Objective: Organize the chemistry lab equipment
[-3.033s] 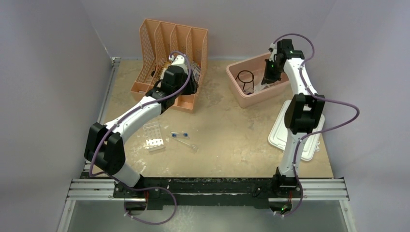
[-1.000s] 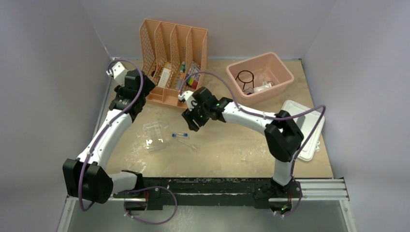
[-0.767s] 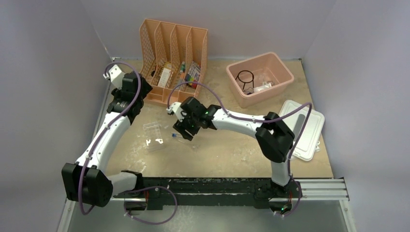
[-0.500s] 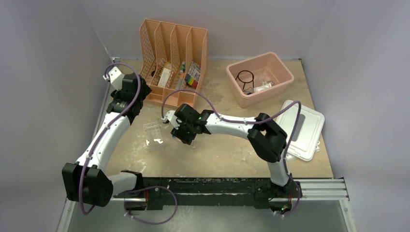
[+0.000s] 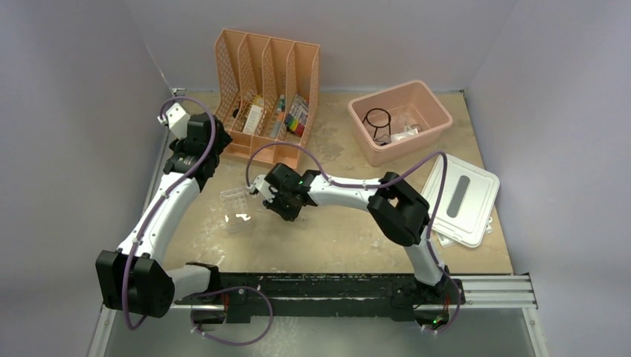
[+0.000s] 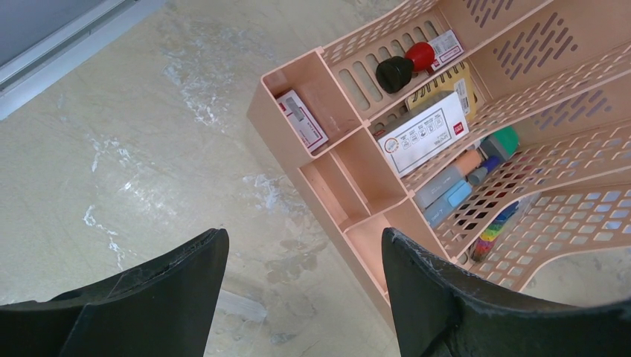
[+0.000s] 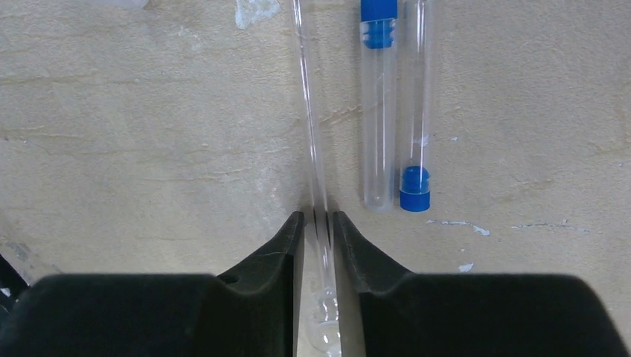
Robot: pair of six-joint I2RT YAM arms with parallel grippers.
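My right gripper [image 7: 320,218] is low over the table at the middle [image 5: 286,204], and its jaws are closing on a thin clear glass tube [image 7: 309,111] with a bulb end that lies flat. Two blue-capped clear tubes [image 7: 378,111] [image 7: 417,111] lie side by side just right of it, caps at opposite ends. The clear tube rack [image 5: 236,210] sits left of this gripper. My left gripper [image 6: 305,242] is open and empty, hovering by the front left corner of the peach organizer [image 6: 335,156]. A black wire ring [image 5: 378,119] lies in the pink tub [image 5: 439,111].
The peach slotted organizer [image 5: 264,67] stands at the back left with boxes and markers in its slots. The pink tub is at the back right. Its white lid [image 5: 461,199] lies at the right edge of the table. Walls close in left and right.
My right arm swung from the pink tub to the table middle, came down and is closing on the thin clear tube. My left arm drew back from the organizer to the left.
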